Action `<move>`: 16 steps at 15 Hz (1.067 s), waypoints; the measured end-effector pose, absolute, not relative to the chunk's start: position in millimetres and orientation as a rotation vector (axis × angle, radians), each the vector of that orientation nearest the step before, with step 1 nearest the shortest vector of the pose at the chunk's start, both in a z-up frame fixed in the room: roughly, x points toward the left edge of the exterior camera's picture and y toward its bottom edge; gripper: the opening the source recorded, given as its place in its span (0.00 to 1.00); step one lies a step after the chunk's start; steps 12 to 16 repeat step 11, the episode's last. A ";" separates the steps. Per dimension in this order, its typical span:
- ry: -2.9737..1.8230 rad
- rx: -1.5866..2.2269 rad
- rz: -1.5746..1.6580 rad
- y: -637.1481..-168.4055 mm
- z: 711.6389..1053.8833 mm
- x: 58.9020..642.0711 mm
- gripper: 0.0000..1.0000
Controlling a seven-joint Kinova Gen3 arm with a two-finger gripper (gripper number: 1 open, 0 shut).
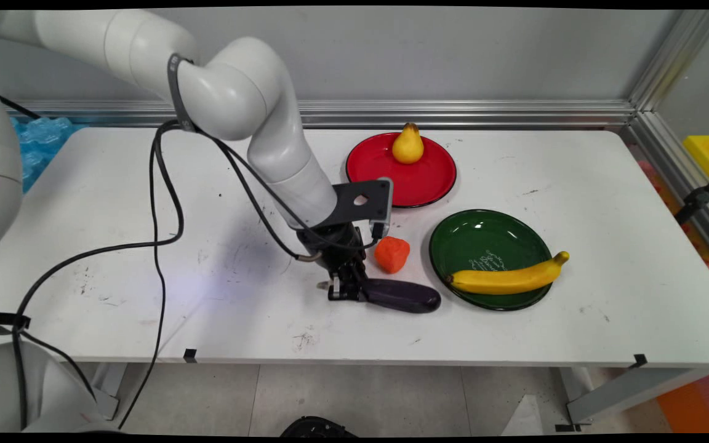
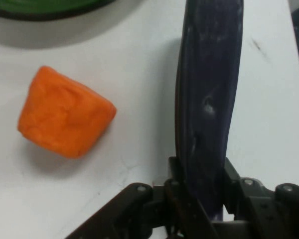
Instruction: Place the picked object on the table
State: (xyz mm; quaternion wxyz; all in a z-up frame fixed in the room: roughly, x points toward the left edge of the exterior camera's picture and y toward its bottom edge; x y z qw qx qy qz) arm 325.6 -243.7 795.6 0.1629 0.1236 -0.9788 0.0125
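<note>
Purple eggplant (image 2: 209, 99) lies on the desk (image 1: 145, 258) with your gripper (image 1: 346, 289) closed around its end, apparently gripping; the orange lump (image 2: 65, 119) sits just beside.

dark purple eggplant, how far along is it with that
Done: the yellow pear sits on the red plate and the yellow banana on the green plate. In hand: the end effector is shut on the dark purple eggplant, on the table. Left: the orange chunk lies loose.
</note>
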 end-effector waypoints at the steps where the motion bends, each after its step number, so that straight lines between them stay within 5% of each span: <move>1: -2.793 0.350 0.032 -242.9 791.9 326.1 0.00; 4: -2.794 0.345 0.028 -241.7 785.2 327.1 0.00; 5: -2.793 0.345 0.028 -241.2 783.0 327.5 1.00; 16: -2.771 0.326 0.046 -242.7 784.2 327.0 1.00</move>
